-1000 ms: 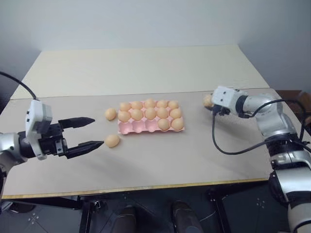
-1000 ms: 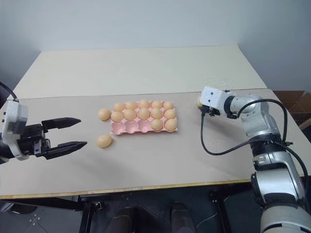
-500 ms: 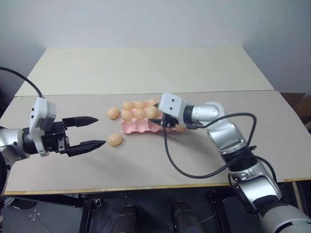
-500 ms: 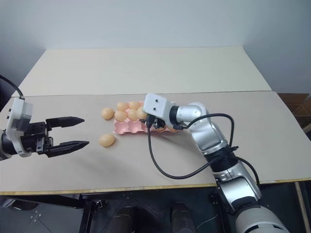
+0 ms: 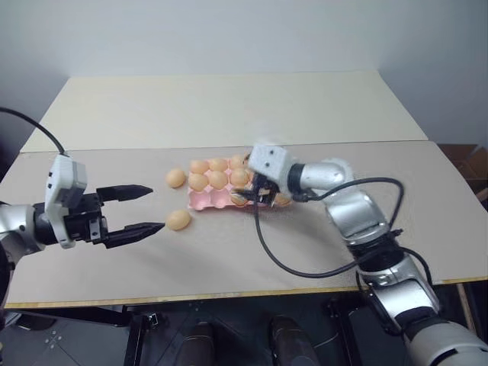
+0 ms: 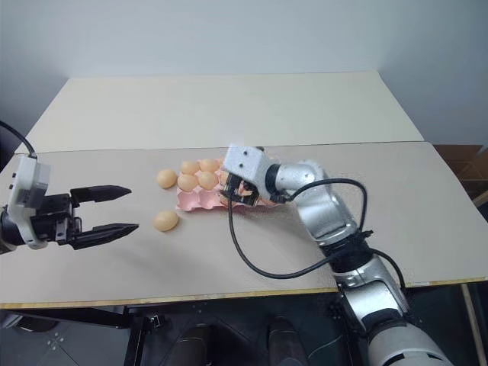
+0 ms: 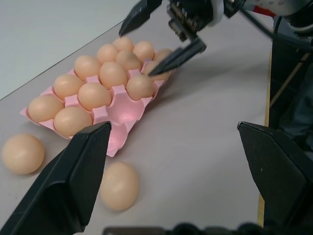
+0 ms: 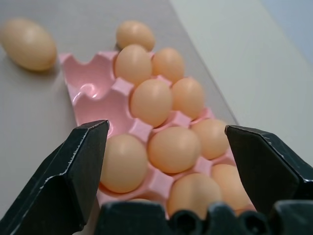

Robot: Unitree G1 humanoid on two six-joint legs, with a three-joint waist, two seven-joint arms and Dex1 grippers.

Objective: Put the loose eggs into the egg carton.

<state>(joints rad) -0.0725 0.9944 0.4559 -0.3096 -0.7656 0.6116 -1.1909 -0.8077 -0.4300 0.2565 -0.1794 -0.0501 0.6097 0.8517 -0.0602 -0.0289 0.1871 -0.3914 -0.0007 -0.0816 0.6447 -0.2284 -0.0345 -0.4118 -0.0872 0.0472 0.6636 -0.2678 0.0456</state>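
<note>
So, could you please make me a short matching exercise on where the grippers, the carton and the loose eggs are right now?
Things:
1. right gripper
2. left gripper
3. egg carton
4. two loose eggs

Descriptions:
A. pink, two end cups vacant
B. on the table beside the carton
C. open, just over the carton's eggs
D. open, near the closest loose egg

Pairs: 1-C, 2-D, 3-A, 4-B

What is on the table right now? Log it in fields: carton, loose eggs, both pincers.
egg carton: pink, on the table; two cups at its left front end empty, other visible cups hold eggs
far loose egg: on the table beside the carton's left end
near loose egg: on the table, nearer the robot
left pincer: open, empty, tips beside the near loose egg
right pincer: open, empty, over the carton
</note>
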